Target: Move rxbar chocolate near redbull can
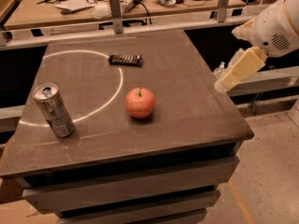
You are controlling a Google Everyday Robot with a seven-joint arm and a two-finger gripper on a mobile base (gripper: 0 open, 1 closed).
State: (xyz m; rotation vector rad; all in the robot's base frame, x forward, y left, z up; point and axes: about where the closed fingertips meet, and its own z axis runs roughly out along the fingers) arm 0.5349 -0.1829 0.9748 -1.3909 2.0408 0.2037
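Note:
The rxbar chocolate is a flat dark bar lying on the far middle of the brown table. The redbull can stands upright near the table's front left, leaning slightly in view. My gripper hangs off the table's right edge, level with the middle of the table, far to the right of the bar and holding nothing that I can see. The white arm housing is above it at the top right.
A red apple sits near the table's centre, between the bar and the front edge. A white chalk arc curves across the tabletop. A cluttered workbench stands behind. Small bottles stand on a ledge at the right.

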